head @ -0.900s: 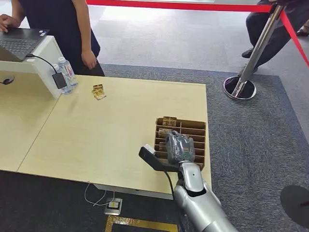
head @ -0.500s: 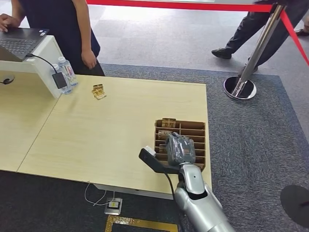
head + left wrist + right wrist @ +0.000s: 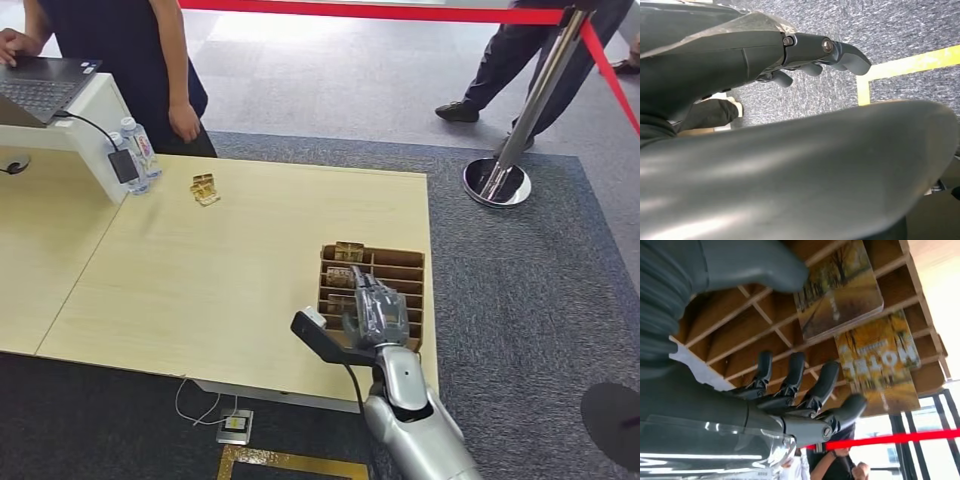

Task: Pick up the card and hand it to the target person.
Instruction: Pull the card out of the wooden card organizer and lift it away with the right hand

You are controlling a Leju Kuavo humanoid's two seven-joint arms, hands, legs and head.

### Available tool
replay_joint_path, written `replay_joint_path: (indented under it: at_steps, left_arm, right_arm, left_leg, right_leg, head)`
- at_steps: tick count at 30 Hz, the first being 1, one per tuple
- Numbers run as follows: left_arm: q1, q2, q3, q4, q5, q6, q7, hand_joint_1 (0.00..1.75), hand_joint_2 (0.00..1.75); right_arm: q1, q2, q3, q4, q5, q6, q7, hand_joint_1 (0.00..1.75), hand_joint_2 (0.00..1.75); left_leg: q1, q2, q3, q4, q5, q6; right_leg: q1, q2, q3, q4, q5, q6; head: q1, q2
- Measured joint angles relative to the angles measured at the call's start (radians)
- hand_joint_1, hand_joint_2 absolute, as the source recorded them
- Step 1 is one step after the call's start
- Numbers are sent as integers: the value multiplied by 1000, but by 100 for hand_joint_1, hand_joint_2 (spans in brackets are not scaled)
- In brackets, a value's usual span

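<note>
Cards (image 3: pixel 840 292) are stood on edge in the slots of a brown divided rack (image 3: pixel 396 268) at the table's (image 3: pixel 226 270) near right corner, presumably so that a raised edge can be pinched. The right hand (image 3: pixel 375 312) is held over the rack with fingers (image 3: pixel 821 385) spread beside the nearest card, nothing grasped. The left hand (image 3: pixel 806 52) is hung low over carpet, empty, fingers loosely extended.

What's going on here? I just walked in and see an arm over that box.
The robot's right hand hovers over a wooden card rack at the table corner, fingers apart, holding nothing. Cards stand in the rack's slots, not yet picked. A person waits at the table's far side. The left hand hangs near the floor.
</note>
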Motion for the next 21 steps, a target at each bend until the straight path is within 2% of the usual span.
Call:
replay_joint_path:
  at_steps: [4, 7, 10, 11, 14, 21]
  left_arm:
    - [0, 0, 0, 0, 0, 0, 1, 0, 0]
    - [0, 0, 0, 0, -1, 0, 1, 0, 0]
    - [0, 0, 0, 0, -1, 0, 1, 0, 0]
    - [0, 0, 0, 0, -1, -1, 1, 0, 0]
    - [0, 0, 0, 0, -1, -4, 1, 0, 0]
    - [0, 0, 0, 0, 2, -6, 1, 0, 0]
  right_arm:
    - [3, -1, 0, -19, 4, -1, 0, 16, 175]
    - [10, -4, 0, -31, 5, 0, 0, 27, 175]
    - [16, -7, 0, -44, 5, 5, 0, 71, 175]
    - [17, -8, 0, -47, 6, 7, 0, 96, 175]
    - [20, -8, 0, -54, 8, 10, -1, 139, 175]
    - [24, -7, 1, -57, 13, 18, -5, 138, 175]
  left_leg:
    - [0, 0, 0, 0, 0, 0]
    - [0, 0, -1, 0, 0, 0]
    - [0, 0, -2, 0, 0, 0]
    - [0, 0, -2, 0, 0, 0]
    - [0, 0, -2, 0, 0, 0]
    - [0, 0, -2, 0, 0, 0]
  right_leg:
    - [0, 0, 0, 0, 0, 0]
    - [0, 0, -1, 0, 0, 0]
    - [0, 0, -2, 0, 0, 0]
    - [0, 0, -2, 0, 0, 0]
    - [0, 0, -2, 0, 0, 0]
    - [0, 0, -2, 0, 0, 0]
  head:
    - [0, 0]
    - [0, 0]
    - [0, 0]
    - [0, 0]
    - [0, 0]
    - [0, 0]
